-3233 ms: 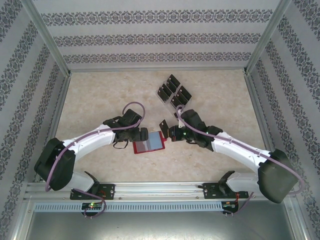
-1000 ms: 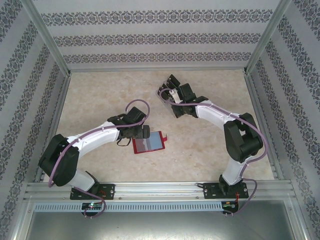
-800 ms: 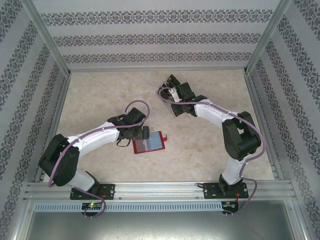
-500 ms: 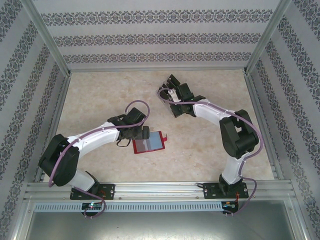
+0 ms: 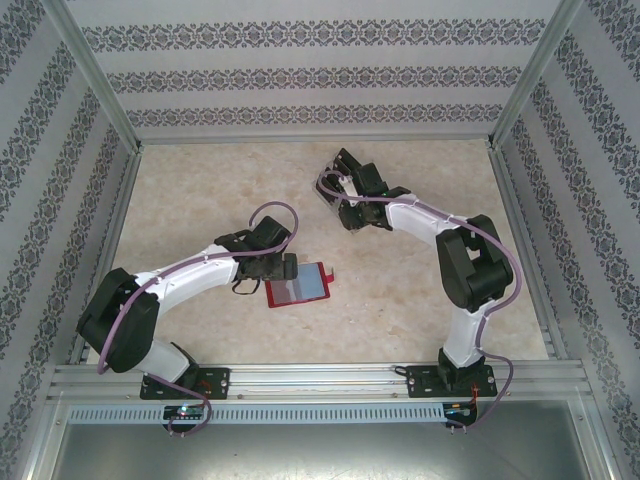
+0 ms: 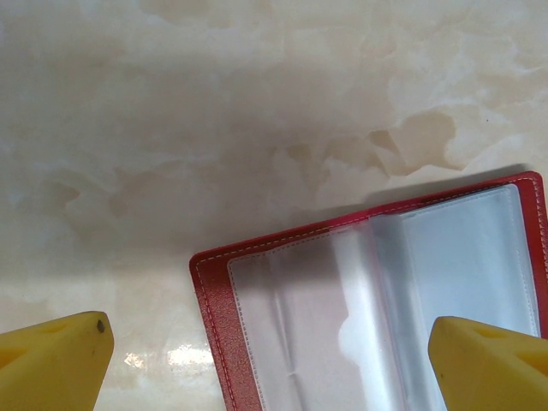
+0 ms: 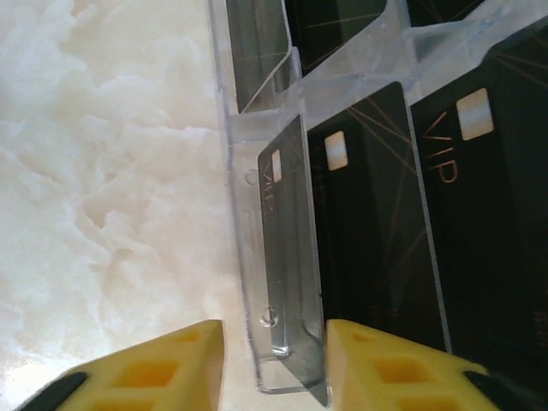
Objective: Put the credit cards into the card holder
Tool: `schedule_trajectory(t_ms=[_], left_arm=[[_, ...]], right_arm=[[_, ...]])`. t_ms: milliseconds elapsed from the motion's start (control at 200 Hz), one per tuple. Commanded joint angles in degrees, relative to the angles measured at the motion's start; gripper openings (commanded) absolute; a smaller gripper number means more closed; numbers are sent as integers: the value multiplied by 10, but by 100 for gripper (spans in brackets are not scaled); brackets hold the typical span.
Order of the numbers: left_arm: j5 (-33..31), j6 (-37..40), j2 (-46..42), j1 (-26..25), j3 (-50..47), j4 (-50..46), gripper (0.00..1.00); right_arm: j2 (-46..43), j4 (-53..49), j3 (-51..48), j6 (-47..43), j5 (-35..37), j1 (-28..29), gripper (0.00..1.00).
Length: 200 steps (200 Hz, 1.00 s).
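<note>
The red card holder [image 5: 298,286] lies open on the table, its clear sleeves [image 6: 377,317] facing up with no black card showing in them. My left gripper [image 5: 288,266] hovers at its upper left edge, open, and the yellow fingertips [image 6: 53,358] stand wide apart over the card holder [image 6: 214,300]. Black credit cards [image 7: 368,214] marked VIP stand in a clear slotted rack [image 7: 244,282]. My right gripper [image 7: 274,372] is open and low at the rack's end, straddling the end card [image 7: 291,257], which stands edge-on close beside the right finger [image 7: 402,368]. From above, that gripper [image 5: 345,207] sits over the rack [image 5: 330,188].
The rack stands at the back centre of the marble-patterned table [image 5: 200,190]. Metal frame rails [image 5: 100,190] and patterned walls close in the sides and back. Bare tabletop lies to the left of the rack [image 7: 103,171] and to the right of the card holder.
The right arm swung from beside the card holder back to the rack and, over the last second, crept a little further along it. The left arm and card holder stayed put.
</note>
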Motion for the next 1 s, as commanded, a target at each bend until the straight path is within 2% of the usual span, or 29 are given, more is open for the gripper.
schedule_trajectory(t_ms=[0, 220, 470, 694, 994], left_arm=[[1, 7, -12, 6, -5, -5, 95], [7, 9, -4, 6, -4, -8, 95], [-32, 13, -20, 7, -34, -36, 95], [-47, 9, -20, 10, -77, -37, 95], [-46, 3, -2, 13, -106, -7, 94]], right_arm=[[-46, -28, 11, 25, -14, -1, 45], [-158, -42, -47, 118, -82, 37, 46], [-226, -23, -151, 260, -118, 144, 47], [-220, 23, -218, 356, -131, 187, 54], [-170, 54, -219, 382, -144, 211, 54]])
